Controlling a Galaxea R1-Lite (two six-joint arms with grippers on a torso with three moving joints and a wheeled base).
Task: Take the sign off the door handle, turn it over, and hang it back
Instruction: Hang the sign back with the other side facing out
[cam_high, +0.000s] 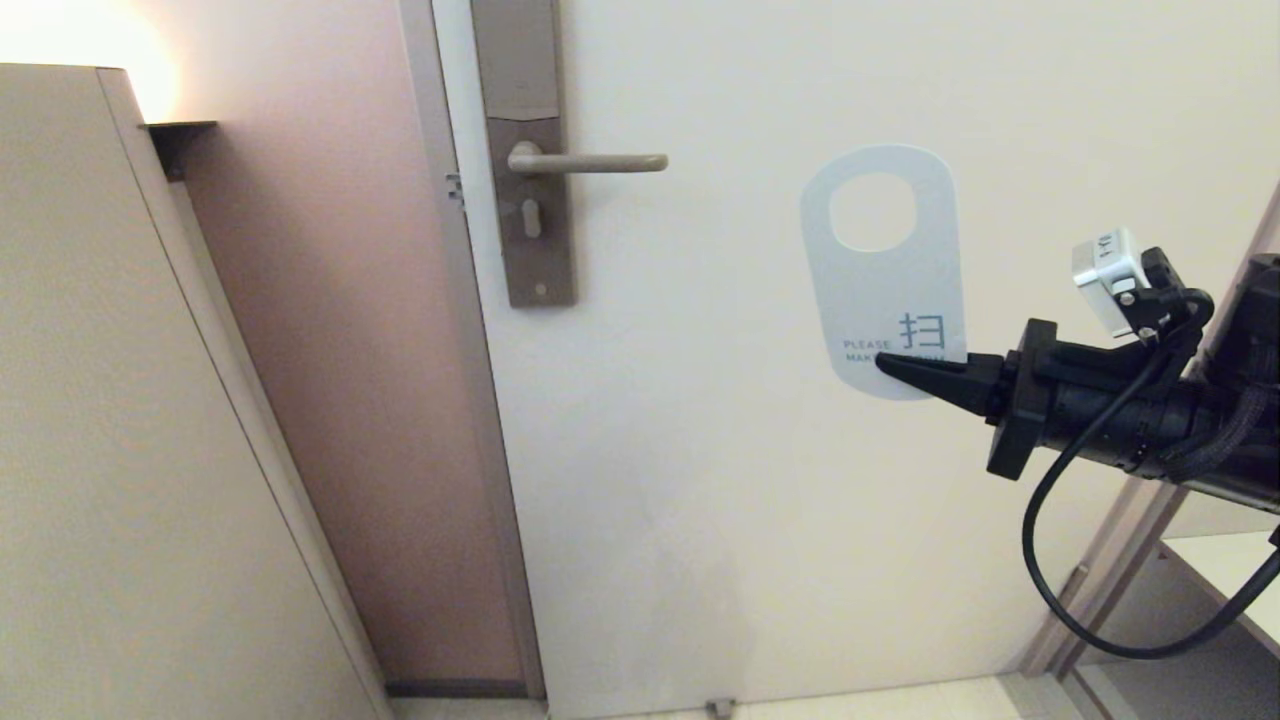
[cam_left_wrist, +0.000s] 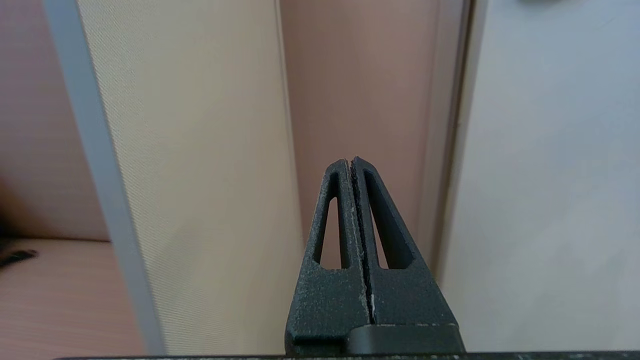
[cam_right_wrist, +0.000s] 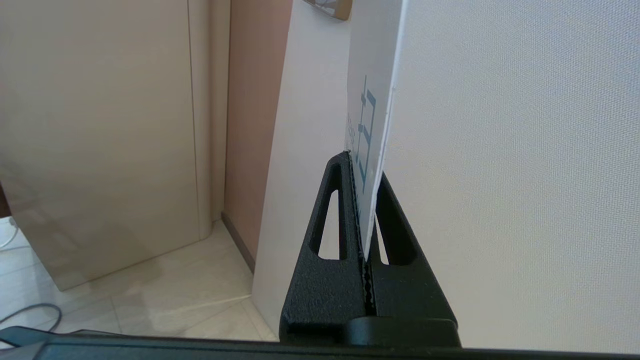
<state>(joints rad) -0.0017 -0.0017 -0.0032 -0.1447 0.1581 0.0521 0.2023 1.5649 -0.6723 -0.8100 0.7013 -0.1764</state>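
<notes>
Head view gives you the sign (cam_high: 884, 270) clear of the door handle (cam_high: 590, 162), held in front of the door (cam_high: 760, 480) well off toward its hinge side. The right gripper (cam_high: 893, 366) has its jaws clamped on the sign's lower end, long axis upright, oval hole on top, white face with blue text toward you. The handle lies level and points at the sign, so the hole must travel sideways along the lever's line after the flip. Right wrist view shows the card edge-on, pinched between the fingers (cam_right_wrist: 330, 220). Left gripper (cam_left_wrist: 354, 162) is parked by the wall, jaws shut and empty.
</notes>
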